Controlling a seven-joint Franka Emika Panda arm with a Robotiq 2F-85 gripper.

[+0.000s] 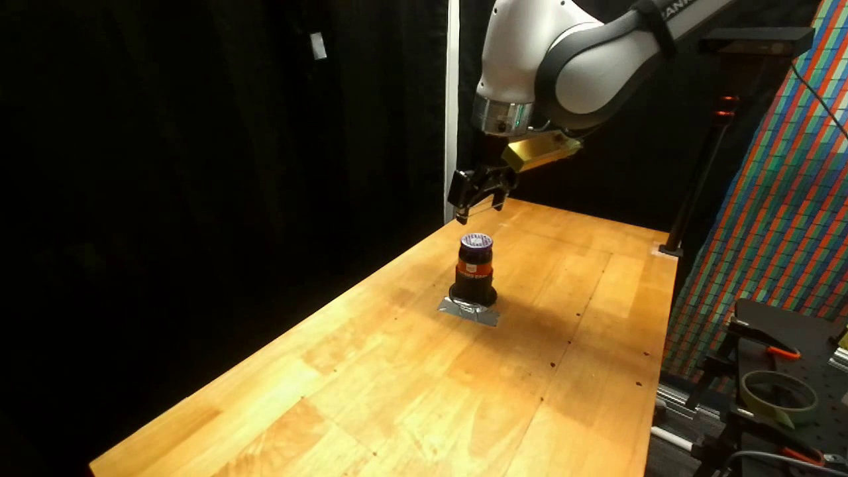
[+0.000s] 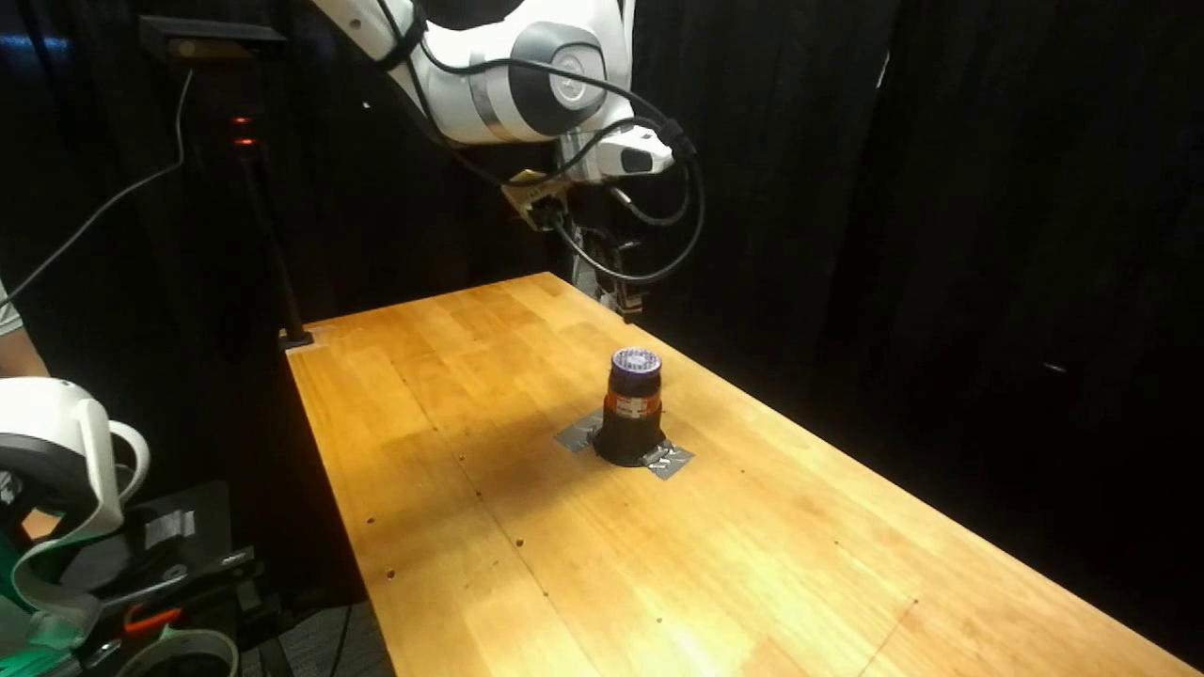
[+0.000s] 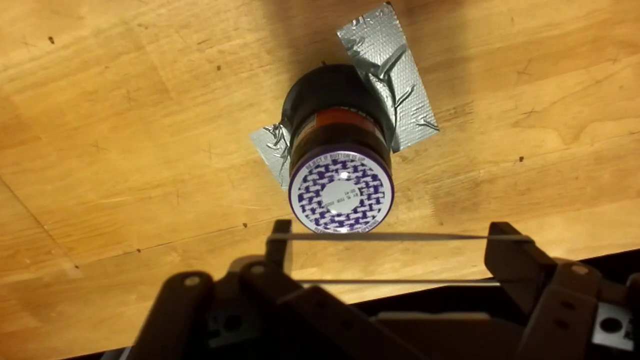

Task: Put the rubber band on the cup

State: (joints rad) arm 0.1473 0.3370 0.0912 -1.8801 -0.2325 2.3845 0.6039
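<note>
The cup is a dark, jar-like cylinder with an orange-red band and a purple-white patterned lid. It stands upright on the wooden table in both exterior views (image 1: 475, 268) (image 2: 634, 404) and in the wrist view (image 3: 342, 192). My gripper (image 1: 480, 212) is open, its fingers wide apart, above the cup and off to its far side. It also shows dimly in an exterior view (image 2: 628, 308). The pale rubber band (image 3: 385, 236) is stretched around both fingers as two strands. In the wrist view the front strand crosses the lid's lower edge, and the lid lies nearer the left finger.
Silver tape (image 3: 397, 80) holds the cup's black base to the wooden table (image 1: 397, 397). A black camera post (image 1: 695, 172) stands at the table's far corner. A dark side cart with a tape roll (image 1: 778, 397) stands beside the table. Black curtains hang behind.
</note>
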